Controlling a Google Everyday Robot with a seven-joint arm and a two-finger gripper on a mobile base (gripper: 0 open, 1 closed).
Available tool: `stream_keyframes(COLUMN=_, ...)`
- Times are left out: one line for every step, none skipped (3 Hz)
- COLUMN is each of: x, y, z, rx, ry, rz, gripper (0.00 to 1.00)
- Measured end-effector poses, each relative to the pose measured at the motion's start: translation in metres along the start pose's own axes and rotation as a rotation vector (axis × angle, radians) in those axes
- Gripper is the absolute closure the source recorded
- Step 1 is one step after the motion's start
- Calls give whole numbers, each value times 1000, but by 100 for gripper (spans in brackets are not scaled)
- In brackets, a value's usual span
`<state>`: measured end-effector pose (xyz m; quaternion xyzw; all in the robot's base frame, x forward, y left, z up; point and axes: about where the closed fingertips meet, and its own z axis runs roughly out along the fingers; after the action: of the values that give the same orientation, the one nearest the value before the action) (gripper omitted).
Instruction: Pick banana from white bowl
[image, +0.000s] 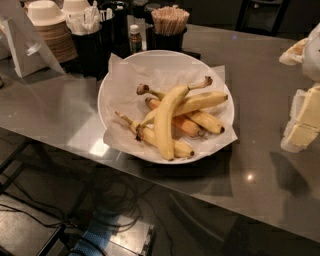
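Note:
The white bowl (114, 80) stands in the middle of the glossy table, lined with crinkled white paper. Several bananas lie in it. The banana (164, 120) is the longest and palest one; it lies on top, curving from its brownish stem at the upper right down to the bowl's front rim. Shorter, more orange bananas (200, 119) lie under and beside it. My gripper (301, 124) shows as pale blocks at the right edge of the view, well to the right of the bowl and apart from it, holding nothing that I can see.
Behind the bowl stand stacked paper bowls (50, 30), black holders with wrapped utensils (90, 30), a cup of wooden stir sticks (170, 21) and a small bottle (135, 37). The table's front edge (150, 181) runs diagonally; cables lie on the floor below.

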<state>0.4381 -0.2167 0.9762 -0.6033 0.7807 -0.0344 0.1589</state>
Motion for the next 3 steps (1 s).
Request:
stream_keyframes(x=0, y=0, z=0, rx=0, ry=0, rz=0, gripper=0)
stream_keyframes(x=-12, y=-2, z=2, rx=-14, ry=-20, rz=-41, gripper=0)
stream_keyframes(x=-41, y=-6, z=12, rx=-69, ry=-59, rz=-138, gripper=0)
